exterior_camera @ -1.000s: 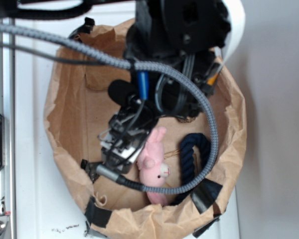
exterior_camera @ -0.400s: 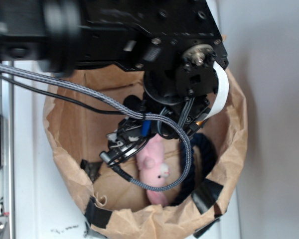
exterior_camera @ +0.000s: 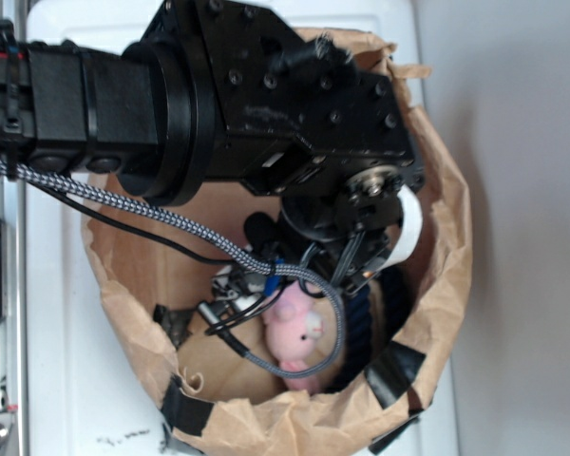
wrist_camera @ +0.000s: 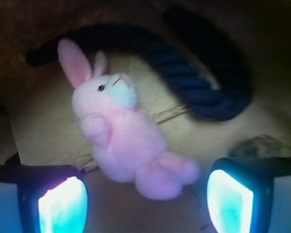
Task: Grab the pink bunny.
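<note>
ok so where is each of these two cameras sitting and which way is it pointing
Exterior: sits above, looking down into the brown paper bag; the black arm and its cables cover much of it, with the gripper low inside.
Wrist: sits on the gripper, looking at the bag floor between its two glowing fingers.
Shared: the pink bunny and the navy rope.
</note>
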{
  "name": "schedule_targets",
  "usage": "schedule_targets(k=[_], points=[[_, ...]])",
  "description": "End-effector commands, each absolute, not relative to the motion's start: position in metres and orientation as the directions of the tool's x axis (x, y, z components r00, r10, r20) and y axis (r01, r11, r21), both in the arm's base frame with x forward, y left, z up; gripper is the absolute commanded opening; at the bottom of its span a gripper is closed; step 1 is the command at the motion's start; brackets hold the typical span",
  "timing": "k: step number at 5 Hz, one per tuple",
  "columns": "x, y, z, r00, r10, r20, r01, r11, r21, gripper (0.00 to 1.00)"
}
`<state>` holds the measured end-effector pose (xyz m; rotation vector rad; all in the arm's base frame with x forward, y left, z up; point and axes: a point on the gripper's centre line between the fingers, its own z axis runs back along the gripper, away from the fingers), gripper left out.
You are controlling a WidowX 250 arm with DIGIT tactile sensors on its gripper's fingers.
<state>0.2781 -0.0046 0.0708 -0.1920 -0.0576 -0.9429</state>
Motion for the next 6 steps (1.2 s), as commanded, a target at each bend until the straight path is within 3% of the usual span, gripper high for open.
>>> schedule_targets(k=[1, 2, 4, 5, 6], points=[[0.275, -0.032, 0.093, 0.472, -0.850, 0.235, 0.881, 0.449, -0.148, 1.00], [0.280, -0.042, 0.073, 0.475, -0.858, 0.198, 0.880, 0.468, -0.084, 1.00], [0.267, -0.047, 0.035, 0.417, -0.892, 0.172, 0.908, 0.419, -0.028, 1.00], [0.258, -0.047, 0.040, 0.416, -0.891, 0.184, 0.908, 0.419, -0.023, 0.00], [0.257, -0.040, 0.066, 0.466, -0.853, 0.233, 0.881, 0.472, -0.037, 0.00]])
